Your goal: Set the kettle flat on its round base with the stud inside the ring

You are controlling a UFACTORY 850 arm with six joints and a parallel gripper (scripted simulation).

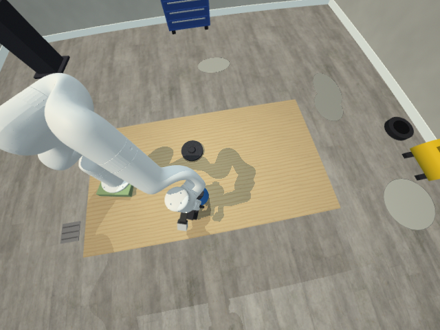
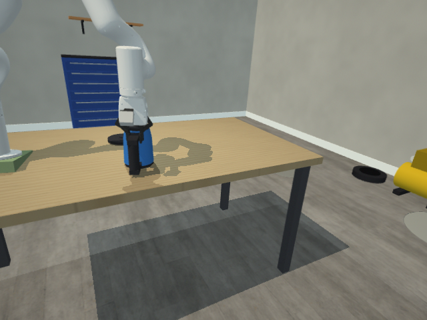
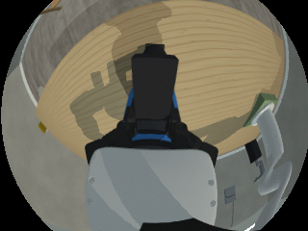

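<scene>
The blue kettle [image 2: 145, 149] [image 1: 205, 194] [image 3: 153, 87] stands upright on the wooden table [image 2: 241, 148] [image 1: 277, 149], its black handle [image 2: 133, 155] facing the front edge. My gripper [image 2: 133, 135] [image 3: 152, 105] comes straight down from above and is shut on the lid's knob. In the top view the arm's wrist hides most of the kettle. The round black base [image 1: 192, 150] [image 2: 115, 139] lies flat on the table behind the kettle, a short way off, with its stud up.
The arm's green mount [image 1: 114, 192] [image 2: 12, 161] sits at the table's left side. A blue drawer cabinet [image 2: 91, 91] [image 1: 184, 14] stands by the back wall. A black tyre [image 2: 369, 173] [image 1: 399, 128] and a yellow machine [image 2: 411, 177] are on the floor to the right.
</scene>
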